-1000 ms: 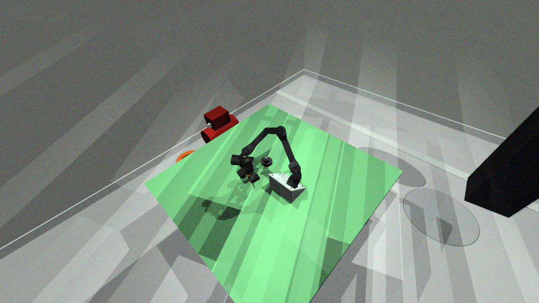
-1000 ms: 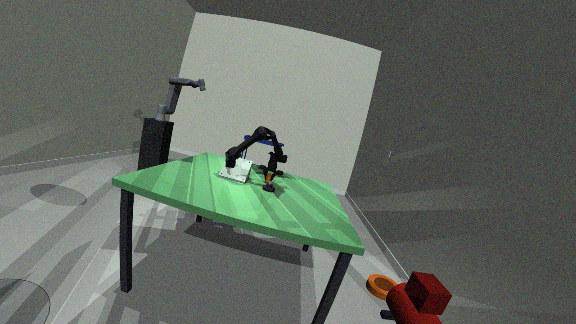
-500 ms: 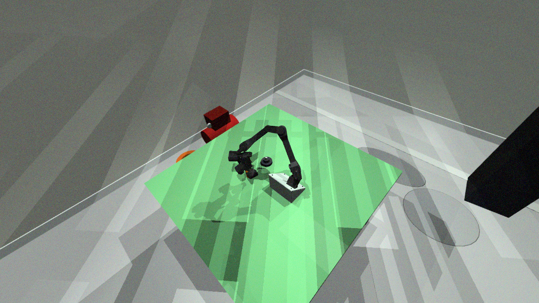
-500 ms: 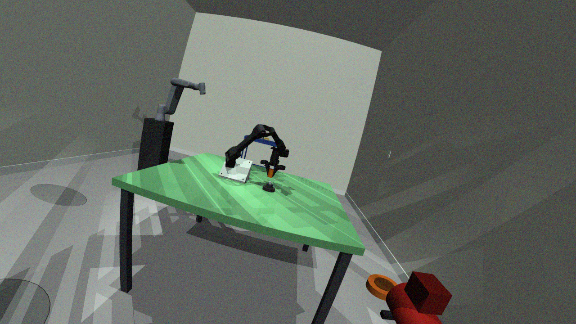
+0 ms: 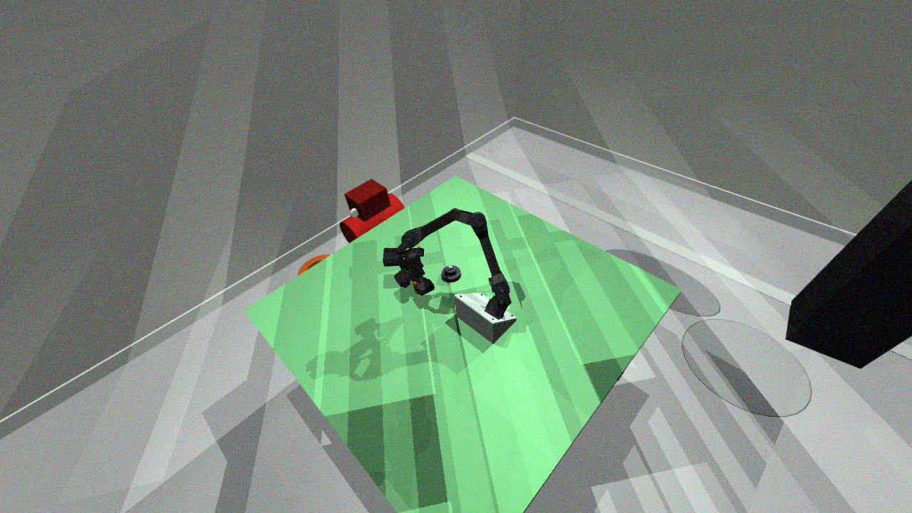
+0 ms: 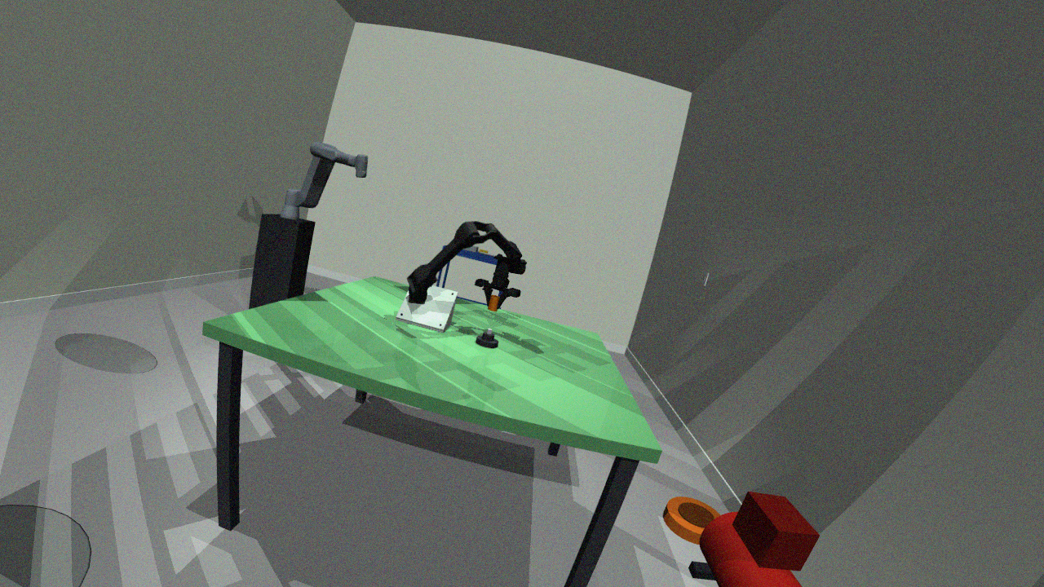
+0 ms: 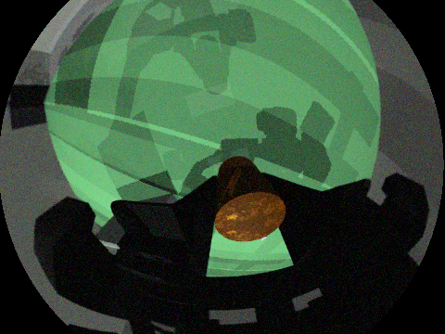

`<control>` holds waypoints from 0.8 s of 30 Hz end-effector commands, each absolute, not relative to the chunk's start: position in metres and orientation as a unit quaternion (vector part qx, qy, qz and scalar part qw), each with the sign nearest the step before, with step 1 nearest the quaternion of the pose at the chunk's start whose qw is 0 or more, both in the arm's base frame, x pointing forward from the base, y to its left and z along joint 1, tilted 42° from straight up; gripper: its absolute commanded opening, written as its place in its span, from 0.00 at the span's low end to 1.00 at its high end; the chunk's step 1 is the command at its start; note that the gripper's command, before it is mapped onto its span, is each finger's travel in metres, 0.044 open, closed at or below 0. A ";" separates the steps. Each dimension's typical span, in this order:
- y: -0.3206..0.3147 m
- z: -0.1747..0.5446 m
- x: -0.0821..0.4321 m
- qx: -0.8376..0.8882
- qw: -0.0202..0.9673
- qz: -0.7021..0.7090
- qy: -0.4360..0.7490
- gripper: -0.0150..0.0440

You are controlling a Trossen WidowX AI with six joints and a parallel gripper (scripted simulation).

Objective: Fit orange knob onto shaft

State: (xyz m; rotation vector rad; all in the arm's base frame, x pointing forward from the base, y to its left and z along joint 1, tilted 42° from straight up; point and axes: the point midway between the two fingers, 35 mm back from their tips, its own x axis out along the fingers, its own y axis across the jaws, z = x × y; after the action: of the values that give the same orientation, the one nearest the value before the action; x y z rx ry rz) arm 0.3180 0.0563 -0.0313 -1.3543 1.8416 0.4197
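The orange knob is held up off the green table. My gripper is shut on it, one finger on each side. In the wrist view the knob's round top faces the camera and its body runs away from it. Its underside and hole are hidden. The round black pedestal stands on the table, apart from the knob, with the silver shaft upright on it. The shaft's flat side is too small to make out. The pedestal is not visible in the wrist view.
The arm's base sits on a white-topped block near the pedestal, on the green table. A red object and an orange ring lie off the table.
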 end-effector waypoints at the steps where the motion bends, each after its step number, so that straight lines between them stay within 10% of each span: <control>1: 0.068 -0.018 0.322 -0.533 0.404 0.164 0.725 0.25; 24: 0.064 0.015 0.327 -0.532 0.406 0.168 0.724 0.25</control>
State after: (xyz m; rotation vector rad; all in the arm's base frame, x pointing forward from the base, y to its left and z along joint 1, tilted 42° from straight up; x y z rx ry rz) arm 0.3254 0.0733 0.0085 -1.3399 1.8335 0.4200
